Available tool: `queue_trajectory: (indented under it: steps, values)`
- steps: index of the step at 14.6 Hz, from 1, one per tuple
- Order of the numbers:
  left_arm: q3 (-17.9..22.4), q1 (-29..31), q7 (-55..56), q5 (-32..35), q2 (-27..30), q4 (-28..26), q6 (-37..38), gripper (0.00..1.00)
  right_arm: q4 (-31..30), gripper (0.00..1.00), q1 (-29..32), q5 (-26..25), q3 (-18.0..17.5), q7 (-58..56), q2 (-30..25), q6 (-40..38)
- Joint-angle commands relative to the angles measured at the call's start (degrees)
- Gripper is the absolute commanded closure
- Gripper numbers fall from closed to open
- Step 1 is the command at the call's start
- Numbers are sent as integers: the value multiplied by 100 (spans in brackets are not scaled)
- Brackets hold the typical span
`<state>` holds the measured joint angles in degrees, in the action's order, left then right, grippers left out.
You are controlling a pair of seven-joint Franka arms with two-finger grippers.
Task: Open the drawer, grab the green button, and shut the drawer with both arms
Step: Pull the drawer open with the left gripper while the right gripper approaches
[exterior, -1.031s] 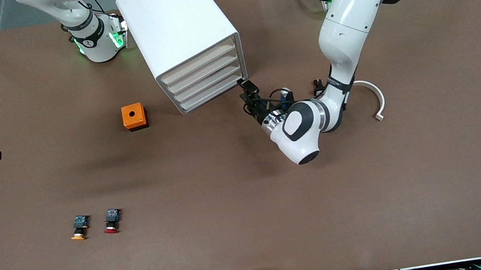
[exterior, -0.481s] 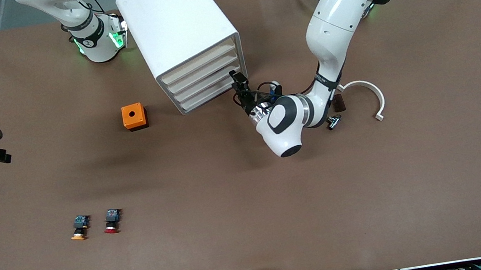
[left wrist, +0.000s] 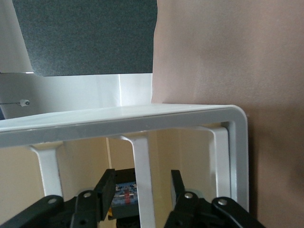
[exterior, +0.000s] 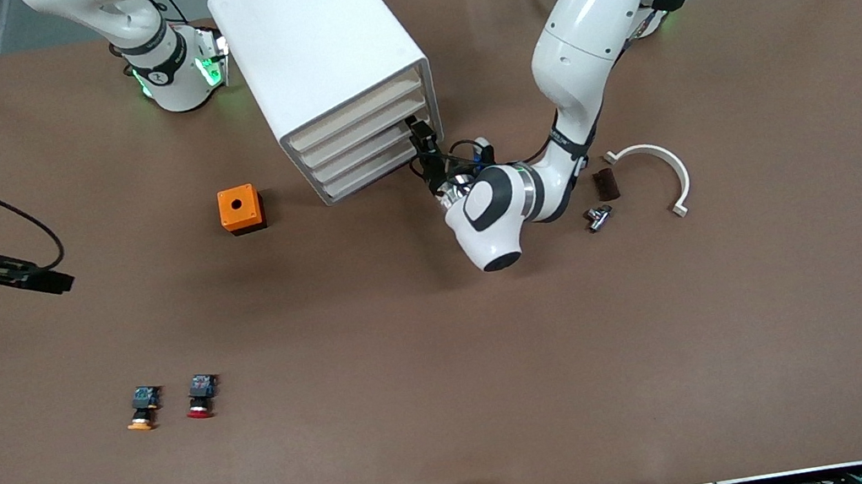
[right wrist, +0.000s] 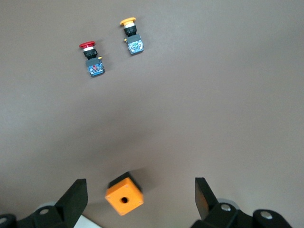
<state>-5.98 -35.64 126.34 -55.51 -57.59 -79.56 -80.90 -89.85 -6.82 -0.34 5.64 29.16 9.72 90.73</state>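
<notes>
The white cabinet (exterior: 322,53) stands near the robots' bases with its four cream-fronted drawers (exterior: 369,142) all pushed in. My left gripper (exterior: 422,145) is at the drawer fronts, at their end toward the left arm. In the left wrist view it (left wrist: 141,180) is open, one finger on each side of a white slat (left wrist: 142,161). A dark body with a blue part (left wrist: 124,194) shows between the fingers; its cap is hidden. No green cap shows. My right gripper (exterior: 53,283) is open and empty in the air; in the right wrist view it (right wrist: 140,190) is over the orange cube (right wrist: 124,199).
The orange cube (exterior: 241,209) sits beside the cabinet. An orange-capped button (exterior: 140,408) and a red-capped button (exterior: 200,396) lie nearer the front camera. A white curved piece (exterior: 663,166), a brown block (exterior: 606,183) and a small metal part (exterior: 596,217) lie by the left arm.
My left gripper has moved up to the drawer fronts from beside the cabinet's front corner toward the left arm. My right arm has swung in over the table from its end.
</notes>
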Motion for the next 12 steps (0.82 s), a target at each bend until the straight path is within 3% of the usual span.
queue_trajectory:
  steps: [1, 9, 12]
  values:
    - [9, -48, 66, 5, -50, 72, 75, 53, 38, 0, -564, -36, 24, 1334, -40, -73]
    - [9, -206, 84, 23, -59, 72, 75, 82, -15, 0, -1286, -10, 16, 2217, -14, -2]
    - [9, -172, 40, -12, -59, 72, 75, 89, -155, 0, -1296, 542, 24, 2523, -23, 41]
